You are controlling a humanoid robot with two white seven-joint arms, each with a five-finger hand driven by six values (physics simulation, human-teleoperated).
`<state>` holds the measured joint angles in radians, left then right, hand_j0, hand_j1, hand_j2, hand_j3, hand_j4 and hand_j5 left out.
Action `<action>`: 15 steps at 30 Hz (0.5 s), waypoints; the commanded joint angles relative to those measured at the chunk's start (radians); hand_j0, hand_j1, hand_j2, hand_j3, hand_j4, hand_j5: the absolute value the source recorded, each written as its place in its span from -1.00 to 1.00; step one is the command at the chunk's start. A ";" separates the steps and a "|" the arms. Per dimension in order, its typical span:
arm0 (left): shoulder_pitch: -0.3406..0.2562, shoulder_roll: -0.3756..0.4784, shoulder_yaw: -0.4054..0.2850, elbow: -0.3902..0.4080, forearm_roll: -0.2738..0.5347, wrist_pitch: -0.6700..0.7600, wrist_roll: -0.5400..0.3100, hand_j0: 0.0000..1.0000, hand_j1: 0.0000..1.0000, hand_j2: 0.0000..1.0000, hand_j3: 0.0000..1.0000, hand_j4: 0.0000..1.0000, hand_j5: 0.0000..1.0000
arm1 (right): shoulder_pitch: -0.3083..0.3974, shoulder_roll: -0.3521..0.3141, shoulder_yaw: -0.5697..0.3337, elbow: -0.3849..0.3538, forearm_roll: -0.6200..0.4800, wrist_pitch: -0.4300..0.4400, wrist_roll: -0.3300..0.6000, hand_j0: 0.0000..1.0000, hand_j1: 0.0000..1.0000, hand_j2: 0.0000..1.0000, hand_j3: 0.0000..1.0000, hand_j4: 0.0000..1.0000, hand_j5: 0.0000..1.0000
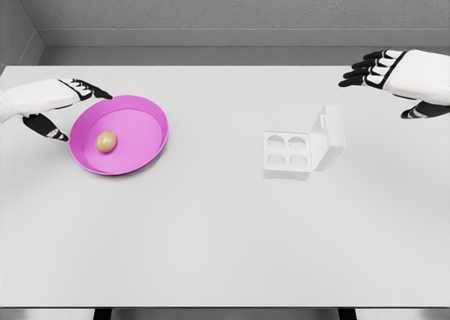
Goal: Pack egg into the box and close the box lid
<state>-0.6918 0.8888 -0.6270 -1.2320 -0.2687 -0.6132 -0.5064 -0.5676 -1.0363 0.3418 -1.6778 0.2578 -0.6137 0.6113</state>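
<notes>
Resting in the left half of the frame, the egg point(106, 141) lies near the middle of a shallow pink plate point(151, 116) on the white counter point(225, 250). The left robot hand point(60, 102) hovers at the plate's upper-left rim, fingers spread and holding nothing, with the thumb dropped below toward the plate's left edge. From that hand the egg lies down and to the right, near but not touching. Its long axis runs roughly from lower left to upper right of the frame, though the tilt is slight and the small size makes it hard to tell which end is the blunter one. The egg box point(304, 150) sits right of centre, well apart from the plate, its four cups bare and its lid point(330, 133) standing open on the right side, hinge away from the egg. The right robot hand point(394, 77) hangs in the upper right of the frame, fingers spread and empty, nearer the box than the egg. By position, the left hand looks the better placed to take the egg, and the right to shut the lid.
</notes>
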 commanded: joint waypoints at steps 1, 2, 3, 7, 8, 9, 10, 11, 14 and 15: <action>0.000 -0.005 -0.020 -0.001 0.006 0.002 0.000 1.00 1.00 1.00 1.00 1.00 1.00 | 0.000 0.004 0.005 0.000 -0.005 0.003 0.000 1.00 1.00 1.00 1.00 1.00 1.00; 0.000 -0.005 -0.020 -0.001 0.006 0.002 0.000 1.00 1.00 1.00 1.00 1.00 1.00 | 0.000 0.004 0.005 0.001 -0.005 0.003 0.000 1.00 1.00 1.00 1.00 1.00 1.00; -0.002 -0.005 -0.022 -0.001 0.005 0.002 0.000 1.00 1.00 1.00 1.00 1.00 1.00 | -0.002 0.002 0.002 0.001 -0.006 0.003 0.000 1.00 1.00 1.00 1.00 1.00 1.00; -0.012 -0.014 -0.065 -0.024 -0.001 0.002 -0.078 1.00 1.00 1.00 1.00 1.00 1.00 | 0.017 -0.018 -0.036 0.026 -0.012 0.003 0.000 1.00 1.00 1.00 1.00 1.00 1.00; -0.034 -0.017 -0.114 -0.023 -0.004 0.002 -0.093 1.00 1.00 1.00 1.00 1.00 1.00 | 0.038 -0.034 -0.070 0.052 -0.012 0.003 0.000 1.00 1.00 1.00 1.00 1.00 1.00; -0.043 -0.027 -0.115 -0.024 -0.004 0.002 -0.093 1.00 1.00 1.00 1.00 1.00 1.00 | 0.041 -0.041 -0.070 0.061 -0.012 0.003 0.000 1.00 1.00 1.00 1.00 1.00 1.00; -0.043 -0.056 -0.118 -0.024 -0.004 0.002 -0.095 1.00 1.00 1.00 1.00 1.00 1.00 | 0.080 -0.053 -0.070 0.069 -0.012 0.003 0.000 1.00 1.00 1.00 1.00 1.00 1.00; -0.041 -0.063 -0.118 -0.024 -0.004 0.002 -0.095 1.00 1.00 1.00 1.00 1.00 1.00 | 0.097 -0.054 -0.066 0.069 -0.012 0.003 0.000 1.00 1.00 1.00 1.00 1.00 1.00; -0.043 -0.079 -0.118 -0.018 -0.020 0.002 -0.096 0.95 0.95 0.95 0.95 0.95 0.95 | 0.158 -0.054 -0.055 0.069 -0.003 0.003 0.000 1.00 1.00 1.00 1.00 1.00 1.00; -0.043 -0.086 -0.118 -0.012 -0.024 0.002 -0.096 0.93 0.93 0.93 0.93 0.93 0.93 | 0.160 -0.053 -0.046 0.070 -0.005 0.003 0.000 1.00 1.00 1.00 1.00 1.00 1.00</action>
<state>-0.7363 0.8169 -0.7412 -1.2469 -0.2893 -0.6133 -0.5986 -0.4065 -1.0850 0.2899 -1.6121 0.2577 -0.6140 0.6114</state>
